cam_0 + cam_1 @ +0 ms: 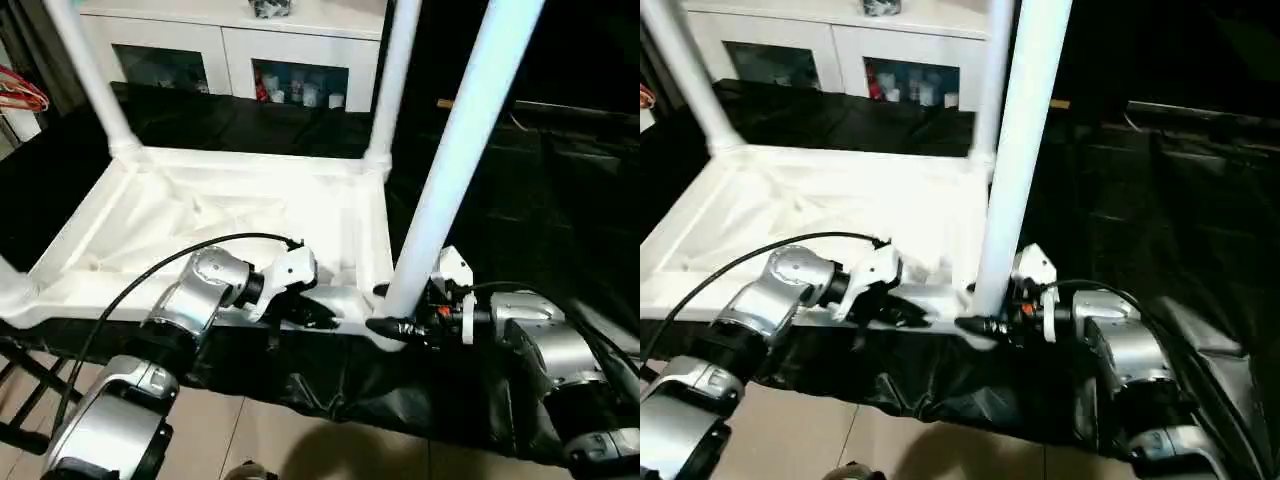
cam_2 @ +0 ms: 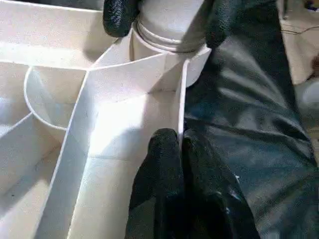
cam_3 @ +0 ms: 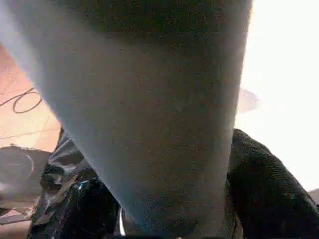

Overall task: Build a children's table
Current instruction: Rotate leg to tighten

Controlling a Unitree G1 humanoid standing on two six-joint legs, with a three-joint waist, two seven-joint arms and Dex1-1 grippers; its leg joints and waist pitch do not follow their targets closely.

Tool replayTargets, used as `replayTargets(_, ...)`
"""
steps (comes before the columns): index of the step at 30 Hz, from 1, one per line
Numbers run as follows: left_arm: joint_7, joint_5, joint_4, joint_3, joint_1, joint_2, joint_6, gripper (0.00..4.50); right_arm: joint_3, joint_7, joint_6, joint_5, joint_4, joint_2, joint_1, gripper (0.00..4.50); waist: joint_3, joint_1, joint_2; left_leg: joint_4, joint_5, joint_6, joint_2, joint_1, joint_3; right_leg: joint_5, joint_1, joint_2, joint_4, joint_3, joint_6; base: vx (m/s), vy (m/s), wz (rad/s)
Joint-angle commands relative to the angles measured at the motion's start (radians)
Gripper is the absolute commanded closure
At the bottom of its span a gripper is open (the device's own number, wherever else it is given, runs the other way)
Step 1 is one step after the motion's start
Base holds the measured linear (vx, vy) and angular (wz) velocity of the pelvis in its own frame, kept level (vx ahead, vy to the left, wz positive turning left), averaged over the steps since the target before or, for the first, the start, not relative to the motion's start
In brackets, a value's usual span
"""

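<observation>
While left fingers (image 2: pixel 172 164) pinch a rib, right fingers (image 2: pixel 119 17) grip the leg (image 1: pixel 455 150)

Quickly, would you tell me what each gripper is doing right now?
Left gripper: shut on the tabletop rim.
Right gripper: shut on the near-corner leg at its base.

- Children's table (image 1: pixel 230 215): all white, ribbed underside white too, centre left of frame.
- Table legs (image 1: pixel 462 150): white tubes; the near one reads pale blue-white.
- Left gripper (image 1: pixel 318 316) and right gripper (image 1: pixel 392 327): black fingers, white housings, silver forearms.
- Red-orange spot at the right wrist (image 1: pixel 441 311).
- Folding table's sheet (image 1: pixel 560 200): glossy black, wrinkled.
- Cabinet (image 1: pixel 235 45), top of frame: white, dark glass doors.
- Floor (image 1: pixel 300 440): beige tile.
- Hangers (image 1: pixel 20 95), left edge: red.
</observation>
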Motion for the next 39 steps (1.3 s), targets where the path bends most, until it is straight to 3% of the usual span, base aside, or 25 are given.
replayTargets(1,0.053,-0.027,-0.049,0.014,-0.027,-0.029,-0.006,4.50,0.153,0.110,0.023,0.016,-0.059,0.047,0.021,1.85,-0.059,-0.001,-0.011,-0.071,-0.229,0.049,0.071,0.017,-0.030,-0.308,0.042,-0.091,-0.077,0.052,-0.203,0.000,0.000,0.00)
replayTargets(11,0.146,-0.020,-0.026,0.036,-0.037,-0.054,0.010,4.50,0.116,0.032,0.024,0.011,-0.057,0.088,0.038,1.94,-0.059,0.001,-0.011,-0.070,-0.227,0.044,0.070,0.017,-0.030,-0.313,0.041,-0.092,-0.078,0.052,-0.197,0.000,0.000,0.00)
replayTargets(15,0.342,0.003,0.032,0.069,-0.078,-0.129,0.031,4.50,0.020,-0.326,-0.063,-0.073,0.116,0.197,-0.018,2.00,-0.055,-0.013,-0.011,-0.076,-0.276,0.007,0.066,0.021,-0.037,-0.414,0.037,-0.096,-0.089,0.050,-0.177,0.000,0.000,0.00)
replayTargets(17,0.379,0.009,0.044,0.072,-0.085,-0.144,0.031,4.50,0.001,-0.399,-0.072,-0.086,0.150,0.215,-0.033,2.04,-0.054,-0.027,-0.010,-0.077,-0.300,-0.011,0.064,0.025,-0.040,-0.450,0.033,-0.096,-0.094,0.049,-0.167,0.000,0.000,0.00)
replayTargets(18,0.424,0.014,0.057,0.076,-0.096,-0.167,0.039,4.50,-0.028,-0.484,-0.074,-0.087,0.186,0.241,-0.053,2.08,-0.054,-0.032,-0.011,-0.078,-0.299,-0.008,0.064,0.020,-0.041,-0.446,0.039,-0.095,-0.093,0.048,-0.160,0.000,0.000,0.00)
replayTargets(19,0.453,0.018,0.065,0.077,-0.103,-0.182,0.043,4.50,-0.050,-0.539,-0.073,-0.083,0.208,0.259,-0.066,2.19,-0.055,-0.037,-0.009,-0.077,-0.296,-0.004,0.064,0.021,-0.038,-0.423,0.034,-0.093,-0.093,0.052,-0.166,0.000,0.000,0.00)
replayTargets(21,0.498,0.024,0.073,0.080,-0.112,-0.206,0.054,4.50,-0.083,-0.627,-0.072,-0.079,0.244,0.285,-0.087,2.27,-0.060,-0.045,-0.010,-0.074,-0.267,0.006,0.063,0.019,-0.036,-0.344,0.038,-0.090,-0.085,0.054,-0.185,0.000,0.000,0.00)
replayTargets(25,0.609,0.048,0.101,0.081,-0.133,-0.259,0.061,4.50,-0.140,-0.821,-0.081,-0.093,0.335,0.338,-0.142,2.40,-0.065,-0.046,-0.007,-0.068,-0.216,0.024,0.058,0.018,-0.032,-0.257,0.043,-0.087,-0.078,0.052,-0.208,0.000,0.000,0.00)
replayTargets(30,0.683,0.077,0.122,0.066,-0.136,-0.294,0.042,4.50,-0.122,-0.880,-0.147,-0.136,0.400,0.384,-0.181,2.40,-0.063,-0.046,-0.008,-0.067,-0.210,0.043,0.057,0.014,-0.030,-0.228,0.047,-0.087,-0.078,0.051,-0.213,0.000,0.000,0.00)
replayTargets(33,0.664,0.073,0.112,0.057,-0.127,-0.290,0.036,4.50,-0.124,-0.844,-0.157,-0.126,0.408,0.395,-0.187,1.80,-0.062,-0.047,-0.008,-0.069,-0.219,0.050,0.059,0.014,-0.031,-0.243,0.048,-0.086,-0.079,0.050,-0.210,0.000,0.000,0.00)
replayTargets(37,0.629,0.069,0.105,0.051,-0.118,-0.275,0.020,4.50,-0.108,-0.824,-0.181,-0.145,0.415,0.378,-0.189,1.65,-0.062,-0.047,-0.009,-0.070,-0.236,0.048,0.060,0.015,-0.031,-0.257,0.046,-0.088,-0.080,0.051,-0.211,0.000,0.000,0.00)
replayTargets(39,0.602,0.067,0.097,0.048,-0.111,-0.261,0.015,4.50,-0.089,-0.776,-0.207,-0.156,0.403,0.346,-0.182,1.30,-0.062,-0.047,-0.010,-0.069,-0.233,0.049,0.060,0.014,-0.031,-0.257,0.048,-0.088,-0.079,0.051,-0.209,0.000,0.000,0.00)
